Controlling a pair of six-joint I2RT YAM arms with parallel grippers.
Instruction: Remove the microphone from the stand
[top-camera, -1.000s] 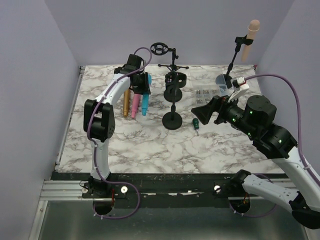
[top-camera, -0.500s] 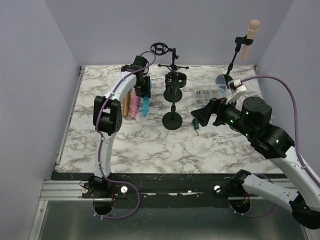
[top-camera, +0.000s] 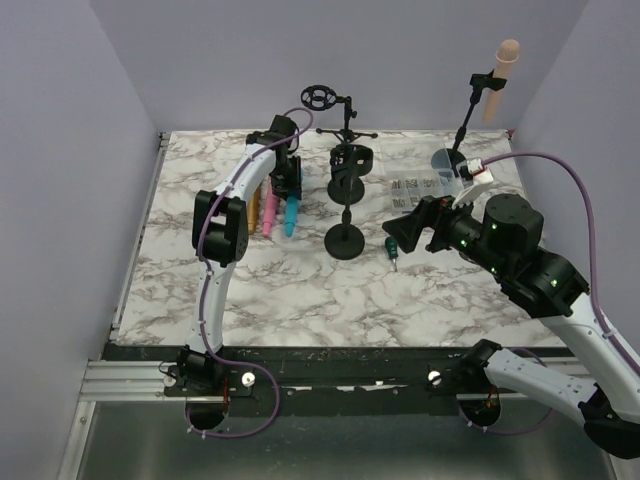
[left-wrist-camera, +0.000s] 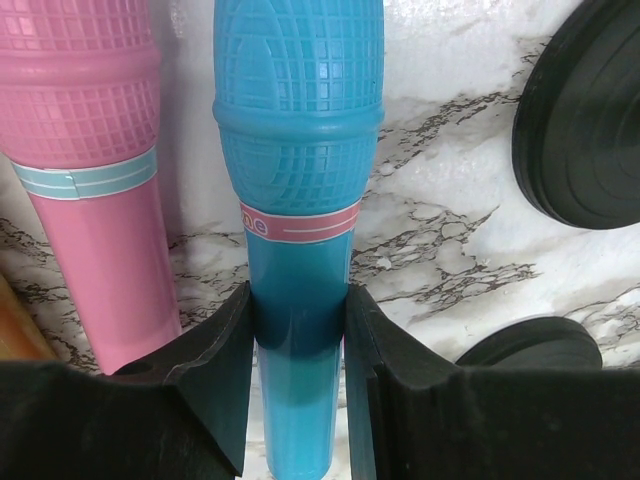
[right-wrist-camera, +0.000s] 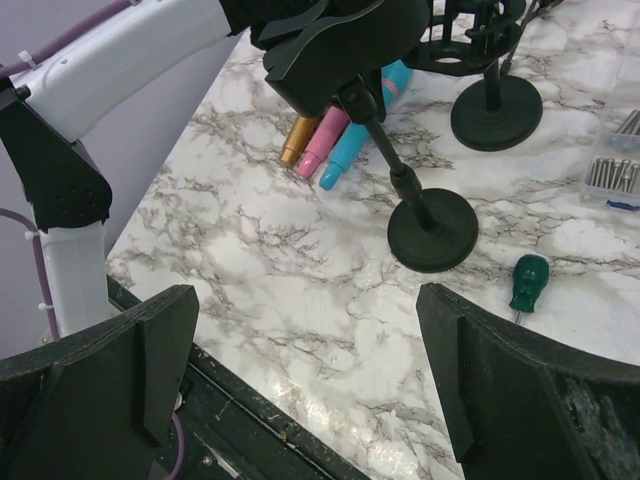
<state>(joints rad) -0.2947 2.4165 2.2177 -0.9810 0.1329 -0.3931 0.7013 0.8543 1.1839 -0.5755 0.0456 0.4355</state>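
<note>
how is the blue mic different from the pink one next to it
Colour: the blue microphone is blue with a pink band; the pink microphone is pink with a pale teal band. Hold: the left gripper has its fingers closed on the blue microphone's handle, while the pink microphone lies free beside it. Both lie flat on the marble table, side by side, with the same grid-textured heads.

white arm links (top-camera: 245, 173), black joints (top-camera: 222, 228), purple cables (top-camera: 530, 153); black left gripper (left-wrist-camera: 298, 335)
</note>
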